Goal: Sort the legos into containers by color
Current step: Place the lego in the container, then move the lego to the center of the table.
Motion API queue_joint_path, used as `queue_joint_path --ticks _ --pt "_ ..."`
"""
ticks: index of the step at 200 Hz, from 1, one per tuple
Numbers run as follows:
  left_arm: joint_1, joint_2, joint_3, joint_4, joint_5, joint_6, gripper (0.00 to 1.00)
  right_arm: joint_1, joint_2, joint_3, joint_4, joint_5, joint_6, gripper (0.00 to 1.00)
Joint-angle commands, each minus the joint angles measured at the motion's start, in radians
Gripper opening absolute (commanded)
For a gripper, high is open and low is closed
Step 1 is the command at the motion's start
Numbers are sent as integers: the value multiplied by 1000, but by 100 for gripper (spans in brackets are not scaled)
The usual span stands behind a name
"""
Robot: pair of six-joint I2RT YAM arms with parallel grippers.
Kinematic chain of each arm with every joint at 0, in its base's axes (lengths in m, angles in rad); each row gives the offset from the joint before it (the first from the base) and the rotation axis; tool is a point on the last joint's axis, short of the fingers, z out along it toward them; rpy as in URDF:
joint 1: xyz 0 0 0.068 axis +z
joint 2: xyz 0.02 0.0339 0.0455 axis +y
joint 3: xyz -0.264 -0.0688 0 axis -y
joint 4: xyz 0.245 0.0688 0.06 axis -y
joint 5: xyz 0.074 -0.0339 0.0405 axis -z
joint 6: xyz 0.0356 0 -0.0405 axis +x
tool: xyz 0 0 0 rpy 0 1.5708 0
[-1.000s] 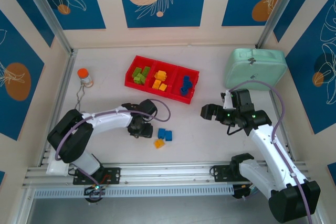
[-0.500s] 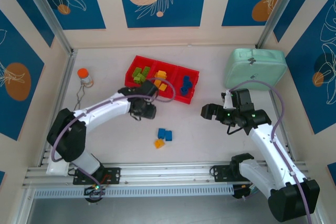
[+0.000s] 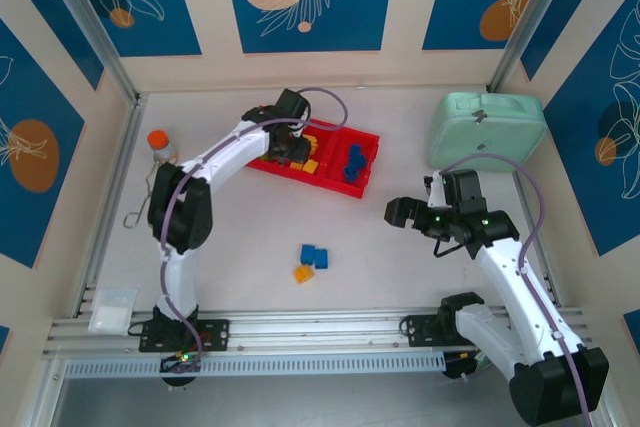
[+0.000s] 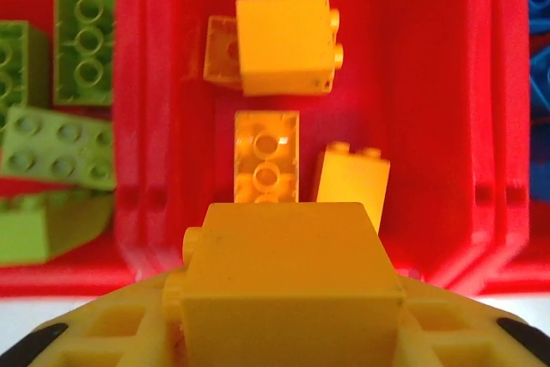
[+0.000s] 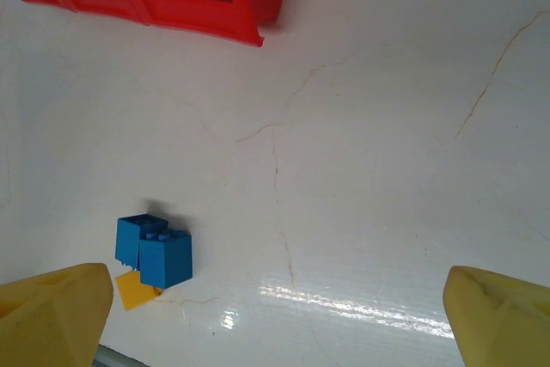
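Overhead, the left gripper (image 3: 283, 147) hangs in the upper middle of the frame over the red tray (image 3: 330, 185), about where its left and middle compartments meet. Blue bricks (image 3: 352, 162) lie in the right compartment. At lower centre, on the white table (image 3: 250, 267), two loose blue bricks (image 3: 314, 255) sit together with a loose orange brick (image 3: 302, 273) touching them. The right gripper (image 3: 400, 212) hovers right of centre, well apart from the tray and from the loose pieces.

From the left wrist, an orange-yellow brick (image 4: 288, 277) sits low in the frame, pinched between the yellow fingers (image 4: 103, 328). Beyond it is the middle compartment (image 4: 430, 83), already holding several orange bricks (image 4: 284, 40). Green bricks (image 4: 60, 143) lie in the compartment at the left edge, and a sliver of blue shows at the right edge.

From the right wrist, the two yellow fingertips (image 5: 51, 311) stand in the lower corners, spread wide with nothing between them. The loose blue pair lies at lower left with the orange piece tucked against it, and a corner of the tray shows at upper left.

The held brick looks light, rigid and smooth, so it should not deform or break, though it may slide or bounce when let go. The flat side faces, not the studs, seem the safest hold, though it appears to be gripped now with its studs towards one finger.
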Motion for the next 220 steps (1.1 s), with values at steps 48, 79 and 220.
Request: queue_joint_path --ticks 48,79,220 --pt "17 125 149 18 93 -4 59 -23 3 12 -18 -17 -10 99" --pt "21 103 132 29 88 -2 81 -23 9 16 -22 -19 -13 99" --pt "-185 -671 -812 166 110 -193 100 -4 29 4 -10 -26 9 99"
